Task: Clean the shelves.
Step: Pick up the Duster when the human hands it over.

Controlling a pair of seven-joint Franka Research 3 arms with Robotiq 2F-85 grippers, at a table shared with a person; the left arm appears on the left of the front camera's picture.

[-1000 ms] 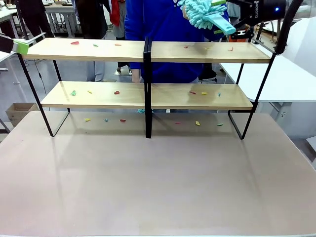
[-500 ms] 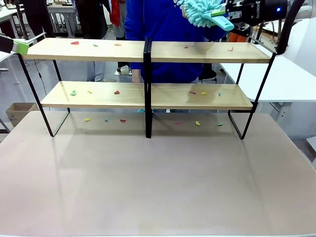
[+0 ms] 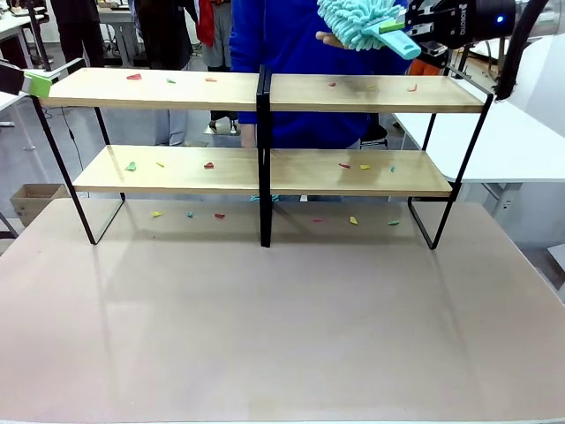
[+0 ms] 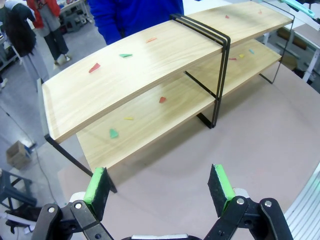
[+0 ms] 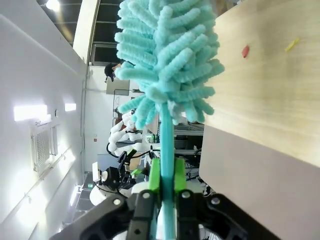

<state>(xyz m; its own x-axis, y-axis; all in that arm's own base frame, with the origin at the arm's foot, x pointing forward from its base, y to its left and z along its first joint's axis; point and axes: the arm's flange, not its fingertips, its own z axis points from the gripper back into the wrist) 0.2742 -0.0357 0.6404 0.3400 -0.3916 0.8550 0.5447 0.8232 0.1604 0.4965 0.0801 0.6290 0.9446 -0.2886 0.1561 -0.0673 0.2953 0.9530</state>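
The shelves (image 3: 177,88) are two long pale boards on a thin black frame with a central upright, standing across the far half of the table. Small coloured scraps (image 3: 133,77) lie on both boards. My right gripper (image 3: 422,28) hovers above the top board's right end, shut on the handle of a teal fluffy duster (image 3: 353,18) whose head points left. The right wrist view shows the duster (image 5: 167,60) held upright in the right gripper (image 5: 166,186), beside the top board (image 5: 270,75). My left gripper (image 3: 35,82) sits at the top board's left end; its left wrist view shows it open (image 4: 159,189) with nothing between the pads, facing the shelves (image 4: 130,80).
A person in a blue top (image 3: 291,62) stands right behind the shelves. More scraps (image 3: 353,220) lie on the beige tabletop (image 3: 282,327) under the lower board. A white table (image 3: 503,141) stands to the right, and a cardboard box (image 3: 31,201) is on the floor at left.
The right gripper and the duster have barely moved. The left gripper has stayed put.
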